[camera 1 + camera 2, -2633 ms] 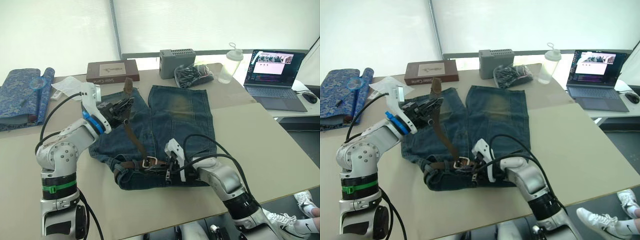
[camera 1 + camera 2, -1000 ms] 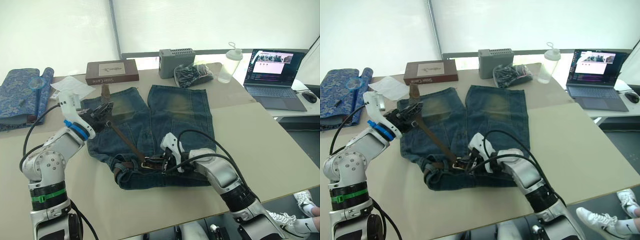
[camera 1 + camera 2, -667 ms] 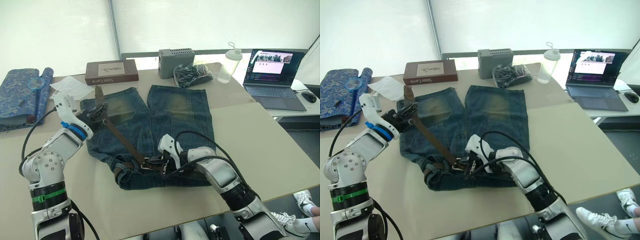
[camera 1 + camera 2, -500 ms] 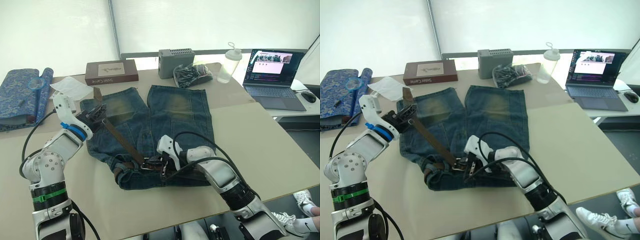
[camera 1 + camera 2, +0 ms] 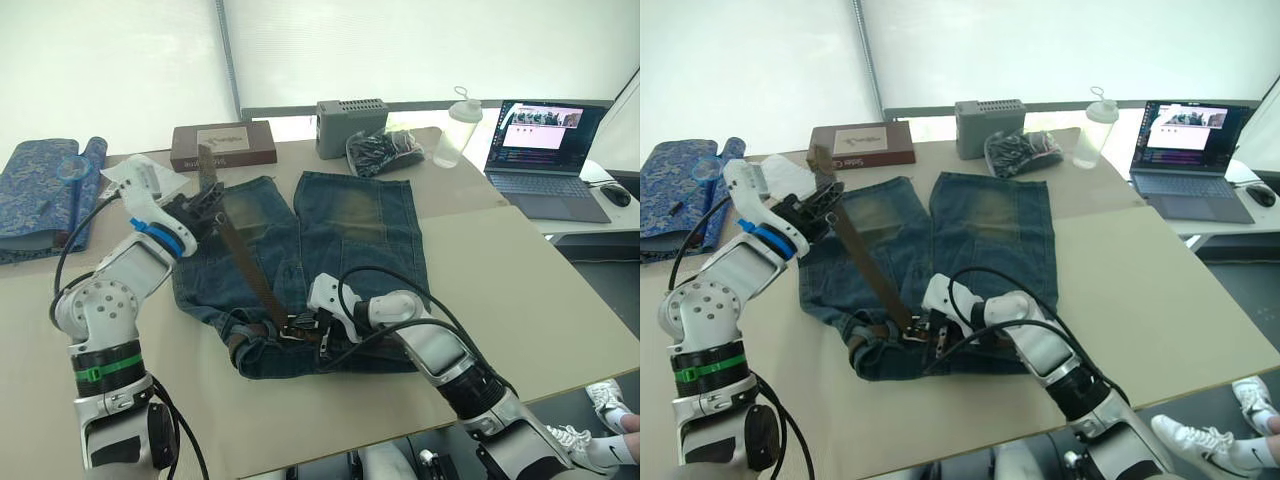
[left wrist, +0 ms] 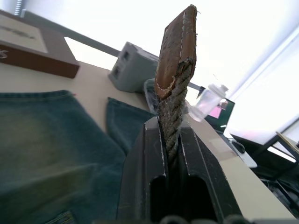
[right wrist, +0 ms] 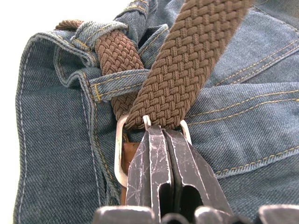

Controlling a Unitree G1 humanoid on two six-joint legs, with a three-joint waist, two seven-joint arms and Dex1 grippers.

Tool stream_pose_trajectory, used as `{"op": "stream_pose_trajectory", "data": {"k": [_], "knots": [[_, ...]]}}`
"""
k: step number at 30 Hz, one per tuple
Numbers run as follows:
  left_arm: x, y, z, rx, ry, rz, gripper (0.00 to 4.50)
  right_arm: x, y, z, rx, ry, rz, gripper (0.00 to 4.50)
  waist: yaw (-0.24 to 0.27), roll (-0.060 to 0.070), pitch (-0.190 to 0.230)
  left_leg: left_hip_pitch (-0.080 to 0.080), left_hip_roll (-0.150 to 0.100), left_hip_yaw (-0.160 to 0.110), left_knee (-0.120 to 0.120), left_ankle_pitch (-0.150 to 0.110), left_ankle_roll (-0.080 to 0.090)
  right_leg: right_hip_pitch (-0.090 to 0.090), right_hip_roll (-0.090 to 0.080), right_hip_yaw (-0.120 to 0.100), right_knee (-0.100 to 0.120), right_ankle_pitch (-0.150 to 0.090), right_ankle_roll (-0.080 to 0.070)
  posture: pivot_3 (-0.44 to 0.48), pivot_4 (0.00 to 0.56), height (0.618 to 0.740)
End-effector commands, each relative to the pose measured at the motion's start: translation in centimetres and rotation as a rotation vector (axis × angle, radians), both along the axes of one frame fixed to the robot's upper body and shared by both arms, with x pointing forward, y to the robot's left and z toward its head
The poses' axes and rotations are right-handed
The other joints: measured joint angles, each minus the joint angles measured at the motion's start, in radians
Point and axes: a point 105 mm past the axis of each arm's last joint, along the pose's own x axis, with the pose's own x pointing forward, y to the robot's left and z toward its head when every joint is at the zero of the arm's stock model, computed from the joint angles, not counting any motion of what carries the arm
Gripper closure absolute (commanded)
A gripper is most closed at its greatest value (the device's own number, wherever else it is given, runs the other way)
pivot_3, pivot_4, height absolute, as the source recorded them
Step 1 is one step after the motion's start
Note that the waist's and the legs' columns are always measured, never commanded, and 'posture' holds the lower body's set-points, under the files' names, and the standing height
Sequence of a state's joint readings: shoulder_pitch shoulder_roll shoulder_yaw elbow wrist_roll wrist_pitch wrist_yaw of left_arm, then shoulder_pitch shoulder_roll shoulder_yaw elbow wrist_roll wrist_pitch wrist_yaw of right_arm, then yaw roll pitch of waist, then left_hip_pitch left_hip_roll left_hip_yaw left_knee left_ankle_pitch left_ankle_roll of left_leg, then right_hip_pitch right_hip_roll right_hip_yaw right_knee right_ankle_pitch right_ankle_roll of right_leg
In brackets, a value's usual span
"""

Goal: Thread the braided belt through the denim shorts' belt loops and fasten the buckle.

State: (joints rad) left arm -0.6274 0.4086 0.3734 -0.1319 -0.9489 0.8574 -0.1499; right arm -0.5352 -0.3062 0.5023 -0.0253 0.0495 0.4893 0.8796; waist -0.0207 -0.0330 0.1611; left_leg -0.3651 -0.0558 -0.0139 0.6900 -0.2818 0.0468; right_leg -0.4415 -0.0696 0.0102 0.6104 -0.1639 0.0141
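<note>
- Head cam, left eye: we're at the fastening step. The braided belt (image 5: 243, 268) already sits around the waistband of the denim shorts (image 5: 330, 235), and its free end runs from the buckle (image 5: 297, 326) up across the left leg to the left gripper (image 5: 207, 196), which is clamped on the strap just short of the tip. The right gripper (image 5: 316, 328) is down at the waistband, right on the buckle.
- Head cam, right eye: same scene. Beyond the left gripper there's a brown box (image 5: 862, 144) and a blue patterned cloth (image 5: 676, 190). Beyond the shorts sit a grey box (image 5: 989, 113), a black bag (image 5: 1026, 152) and a clear bottle (image 5: 1092, 126), and well off past the right gripper there's an open laptop (image 5: 1189, 155). Everything sits on a beige table (image 5: 1160, 300) in front of white blinds.
- Left wrist cam: both fingers are pinched on the belt, and its leather tip (image 6: 179, 44) sticks straight up out of the grip. No slack between fingers and strap.
- Right wrist cam: fingers pressed together with the tips on the buckle frame, right where the strap goes through it. One of the belt loops (image 7: 122, 83) lies just past the tips, with the belt passing under it.
- My guess for the next move: the right side pins the buckle while the left pulls the end tight, then the prong has to find a gap in the braid. Fiddly part.
</note>
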Motion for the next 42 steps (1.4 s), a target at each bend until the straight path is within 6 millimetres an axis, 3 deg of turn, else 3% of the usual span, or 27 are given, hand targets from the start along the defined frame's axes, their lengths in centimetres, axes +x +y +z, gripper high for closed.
{"op": "stream_pose_trajectory", "data": {"k": [1,7,12,16,20,25,29,37,42], "knots": [[-2.3,-3.3,4.6,0.034,-0.187,-0.149,4.50,-1.6,-1.0,-6.4,-0.182,0.180,-0.034,4.49,-0.002,0.000,0.000,0.002,0.000,0.000,-0.001,0.000,0.000,0.001,0.000,0.001,0.000,0.000,0.000,0.000,0.150,0.740],[-4.0,-6.4,4.9,0.052,-0.203,-0.345,4.50,-1.3,-1.0,-6.7,-0.185,0.187,-0.060,4.49,-0.005,0.000,0.000,0.011,0.000,0.001,-0.008,0.001,-0.001,0.006,0.000,0.002,0.000,-0.002,-0.001,0.000,0.150,0.740],[-5.2,-10.3,4.6,0.055,-0.193,-0.538,4.50,-1.5,-0.9,-6.7,-0.175,0.199,-0.064,4.49,-0.003,0.000,0.000,0.012,0.000,0.001,-0.009,0.001,-0.002,0.007,0.006,0.002,0.000,-0.003,-0.002,0.000,0.150,0.740],[-5.1,-12.1,3.0,0.052,-0.135,-0.602,4.50,-1.3,-1.1,-5.6,-0.097,0.197,-0.084,4.49,-0.003,0.000,0.000,0.012,0.001,0.001,-0.010,0.001,-0.002,0.007,0.007,0.003,0.000,-0.003,-0.002,0.000,0.150,0.740],[-4.7,-12.7,1.2,0.062,-0.081,-0.607,4.50,-1.1,-1.9,-3.5,0.031,0.210,-0.143,4.49,0.007,0.001,-0.001,0.012,0.001,0.000,-0.010,0.001,-0.003,0.007,0.007,0.003,-0.001,-0.003,-0.002,0.000,0.150,0.740],[-4.2,-13.2,-2.4,0.131,0.005,-0.607,4.50,-2.5,-4.6,-1.2,0.163,0.293,-0.204,2.84,0.015,0.001,-0.001,0.011,0.000,0.001,-0.010,0.000,-0.001,0.007,0.006,0.003,-0.002,-0.004,-0.001,0.000,0.150,0.740],[-4.3,-14.0,-3.4,0.114,0.029,-0.642,4.50,-3.3,-6.3,0.2,0.235,0.349,-0.291,1.57,0.020,0.001,0.000,0.008,0.000,0.000,-0.010,0.000,0.000,0.005,0.005,0.003,-0.002,-0.004,-0.001,0.000,0.150,0.740],[-5.4,-16.4,-2.3,0.001,0.047,-0.788,4.50,-2.4,-7.3,3.0,0.398,0.341,-0.467,1.57,0.023,0.001,0.000,-0.001,0.000,0.000,-0.009,0.000,0.000,-0.002,-0.001,0.002,-0.001,-0.004,-0.001,0.000,0.150,0.740],[-6.2,-17.3,-3.0,0.098,0.012,-0.831,4.50,-2.6,-9.1,6.5,0.680,0.410,-0.511,1.57,0.023,0.001,0.000,-0.005,-0.001,0.000,-0.009,0.000,0.000,-0.006,0.001,0.001,-0.001,-0.004,-0.001,0.000,0.150,0.740]]}}
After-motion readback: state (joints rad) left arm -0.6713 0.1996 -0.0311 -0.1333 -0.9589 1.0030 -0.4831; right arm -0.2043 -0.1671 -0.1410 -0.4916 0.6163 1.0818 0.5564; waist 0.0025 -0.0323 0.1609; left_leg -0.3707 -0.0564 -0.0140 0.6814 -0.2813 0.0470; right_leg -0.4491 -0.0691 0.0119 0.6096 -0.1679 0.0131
